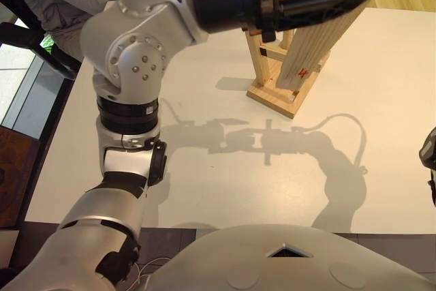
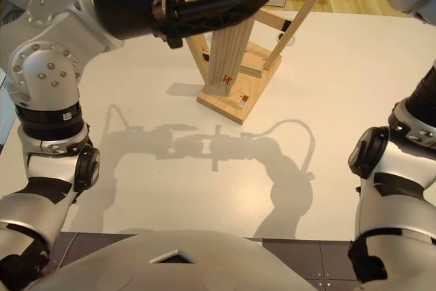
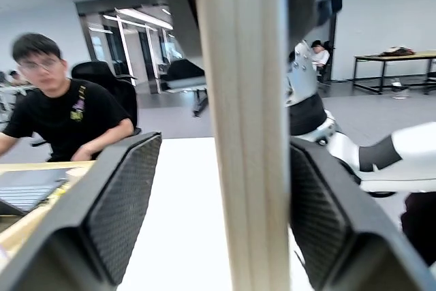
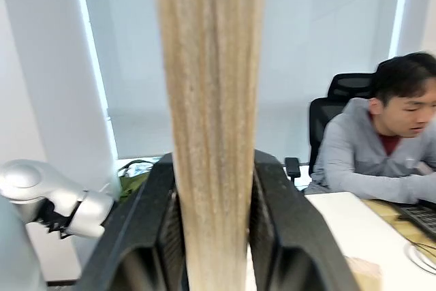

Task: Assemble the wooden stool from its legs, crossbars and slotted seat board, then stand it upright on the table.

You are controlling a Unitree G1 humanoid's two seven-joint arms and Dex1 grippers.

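Left gripper [image 3: 225, 142]: jaws spread around upright near leg [image 2: 228, 52].
Right gripper [image 4: 212, 161]: jaws pinching same leg [image 2: 300, 15].
Seat board [image 2: 221, 105]: flat on desk [image 1: 395, 66].

Part-built wooden stool [image 2: 228, 59] stands inverted, seat board [image 2: 228, 103] on the table [image 2: 327, 100]

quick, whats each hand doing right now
Left hand: open, fingers either side of the near stool leg, gap on one side.
Right hand: shut on the same stool leg.
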